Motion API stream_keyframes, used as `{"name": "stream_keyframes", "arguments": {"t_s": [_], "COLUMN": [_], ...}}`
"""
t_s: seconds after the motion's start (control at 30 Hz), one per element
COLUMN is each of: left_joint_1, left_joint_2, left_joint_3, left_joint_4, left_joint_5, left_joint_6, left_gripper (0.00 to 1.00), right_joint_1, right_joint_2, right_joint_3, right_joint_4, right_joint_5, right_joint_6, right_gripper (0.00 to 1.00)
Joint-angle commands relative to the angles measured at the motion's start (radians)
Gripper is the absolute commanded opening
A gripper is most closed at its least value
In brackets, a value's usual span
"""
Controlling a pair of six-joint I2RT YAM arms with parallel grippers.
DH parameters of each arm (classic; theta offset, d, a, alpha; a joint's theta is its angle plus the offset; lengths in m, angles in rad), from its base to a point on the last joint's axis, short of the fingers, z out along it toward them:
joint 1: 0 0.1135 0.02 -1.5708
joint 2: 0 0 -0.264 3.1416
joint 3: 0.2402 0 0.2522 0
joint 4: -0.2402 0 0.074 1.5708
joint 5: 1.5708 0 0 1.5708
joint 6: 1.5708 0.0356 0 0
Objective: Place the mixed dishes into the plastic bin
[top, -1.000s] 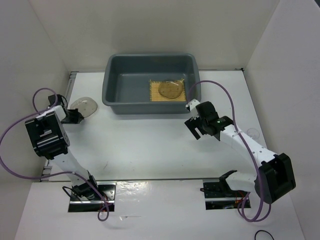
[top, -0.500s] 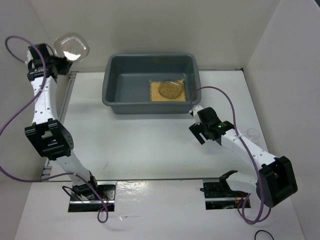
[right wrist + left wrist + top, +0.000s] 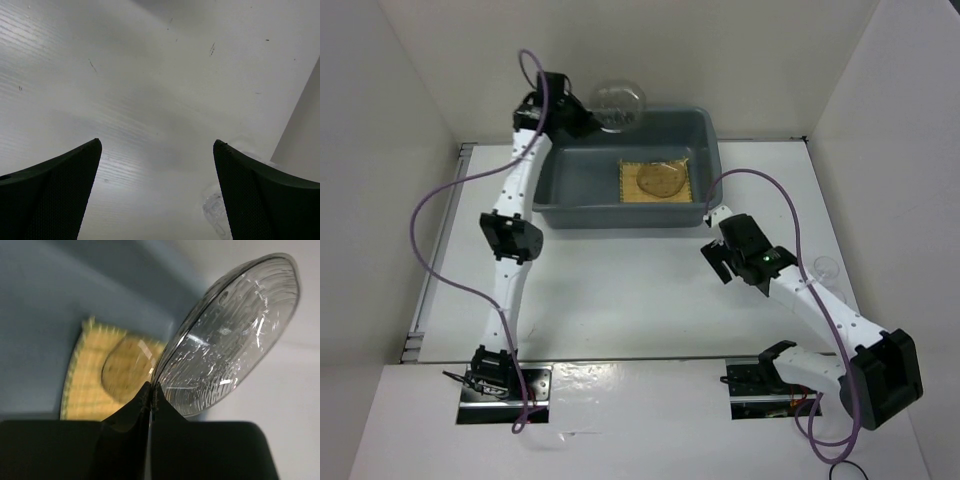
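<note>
- left gripper (image 3: 150, 396) pinches the edge of a tilted clear plate (image 3: 235, 330) over the plastic bin (image 3: 542, 190).
- mat (image 3: 629, 186) and brownish plate (image 3: 660, 180) lie inside it.
- right gripper (image 3: 157, 195) is spread wide above the table (image 3: 610, 290), near a glass cup (image 3: 826, 267).

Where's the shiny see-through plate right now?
In the top view the clear plate is held in the air by the left gripper, over the far edge of the grey bin, left of the yellow mat.
</note>
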Motion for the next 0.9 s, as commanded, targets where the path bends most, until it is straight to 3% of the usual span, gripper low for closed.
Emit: {"name": "stream_keyframes", "arguments": {"t_s": [0.0, 0.23, 0.5, 0.63, 0.73, 0.87], "left_joint_1": [-0.052, -0.126, -0.186, -0.221, -0.230, -0.230], "left_joint_2": [0.090, 0.265, 0.338, 0.382, 0.408, 0.417], "left_joint_3": [0.159, 0.177, 0.177, 0.177, 0.177, 0.177], "left_joint_4": [-0.083, 0.018, 0.019, 0.099, 0.108, -0.009], "left_joint_5": [0.076, 0.209, 0.166, 0.182, 0.215, 0.226], "left_joint_6": [0.004, -0.111, -0.307, -0.409, -0.388, -0.285], "left_gripper": [0.00, 0.00, 0.00, 0.00, 0.00, 0.00], "right_joint_1": [0.012, 0.012, 0.012, 0.012, 0.012, 0.012], "right_joint_2": [-0.039, -0.059, -0.078, -0.087, -0.096, -0.096], "right_joint_3": [-0.006, -0.015, -0.015, -0.015, -0.024, -0.024], "right_joint_4": [0.051, 0.061, 0.061, 0.070, 0.070, 0.070], "right_joint_5": [0.029, 0.038, 0.038, 0.038, 0.038, 0.038], "right_joint_6": [0.021, 0.021, 0.021, 0.021, 0.021, 0.021], "right_gripper": [0.96, 0.96, 0.96, 0.96, 0.96, 0.96]}}
